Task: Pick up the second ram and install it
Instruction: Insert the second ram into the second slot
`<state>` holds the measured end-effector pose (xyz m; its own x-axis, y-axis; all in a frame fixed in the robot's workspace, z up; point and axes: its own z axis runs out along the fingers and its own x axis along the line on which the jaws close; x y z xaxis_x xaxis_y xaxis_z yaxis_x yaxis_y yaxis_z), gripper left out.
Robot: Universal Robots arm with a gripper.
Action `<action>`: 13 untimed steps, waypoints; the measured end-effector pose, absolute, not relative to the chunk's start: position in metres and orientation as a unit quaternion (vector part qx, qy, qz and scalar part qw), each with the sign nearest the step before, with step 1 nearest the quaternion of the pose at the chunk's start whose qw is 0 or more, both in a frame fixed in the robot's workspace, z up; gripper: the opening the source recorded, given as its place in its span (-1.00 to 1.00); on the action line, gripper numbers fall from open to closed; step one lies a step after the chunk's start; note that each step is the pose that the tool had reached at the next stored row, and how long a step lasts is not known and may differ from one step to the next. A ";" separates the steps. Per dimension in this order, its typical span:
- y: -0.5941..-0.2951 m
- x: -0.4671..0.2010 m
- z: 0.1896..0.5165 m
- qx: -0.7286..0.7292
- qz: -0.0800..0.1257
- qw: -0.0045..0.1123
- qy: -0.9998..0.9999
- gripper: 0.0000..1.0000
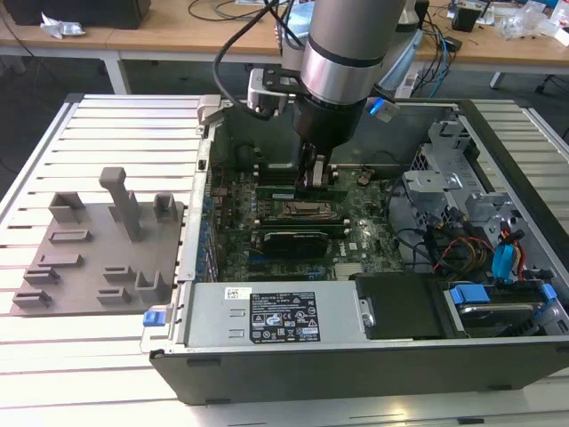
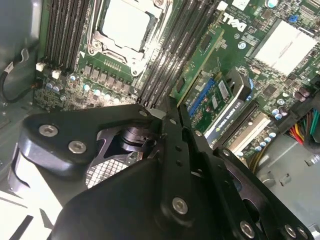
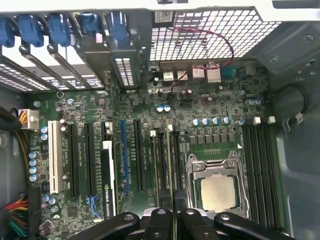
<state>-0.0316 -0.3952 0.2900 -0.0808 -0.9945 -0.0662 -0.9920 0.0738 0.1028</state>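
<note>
Gripping second ram (image 2: 200,62) edgewise, fingers (image 2: 172,125) closed

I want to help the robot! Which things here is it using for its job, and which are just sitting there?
For the job: gripper, second ram pinched in it, memory slots, motherboard.
Just sitting there: grey holder blocks, power supply, coloured cables.

a robotics lab or workshop: an open grey desktop computer case (image 1: 356,356) lies on a white slatted metal workbench (image 1: 107,124), with cable-strewn wooden desks (image 1: 178,27) behind it.
</note>
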 end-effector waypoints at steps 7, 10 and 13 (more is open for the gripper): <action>-0.385 -0.028 0.266 0.678 -0.061 0.011 -0.733 -0.73; -0.383 -0.022 0.252 0.678 -0.061 0.011 -0.733 -0.73; -0.383 -0.021 0.239 0.678 -0.061 0.011 -0.733 -0.73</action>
